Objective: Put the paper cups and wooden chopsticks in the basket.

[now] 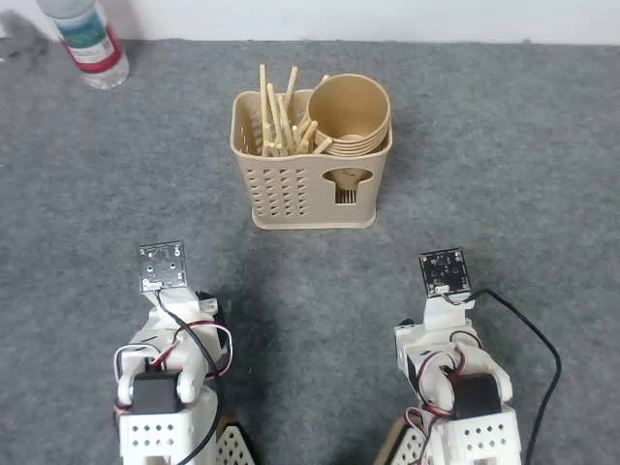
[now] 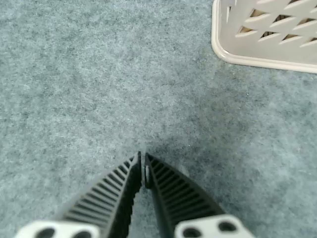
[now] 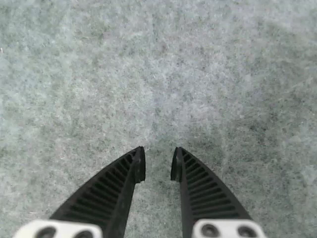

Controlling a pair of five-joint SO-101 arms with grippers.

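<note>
Paper cups [image 1: 349,108], light and crushable, likely want a gentle rim grip; left gripper [image 2: 143,161] pinched empty, right gripper [image 3: 158,166] narrowly parted.

bottle [image 1: 87,39]: clear plastic, far left corner of the table in the high view, top cut off by the frame edge
bottle label: band around the body, white with teal and red areas
bottle base: on the grey covering, just short of the white strip behind
table covering [image 1: 504,145]: grey felt-like mat, fuzzy mottled texture, runs across the whole surface; both wrist views show the same fibre up close
mat condition: flat, no folds visible in the middle area
white strip [image 1: 387,19]: plain pale band along the far edge of the mat
grey lump [image 1: 17,44]: at the left frame edge beside the bottle, too little visible to identify
</note>
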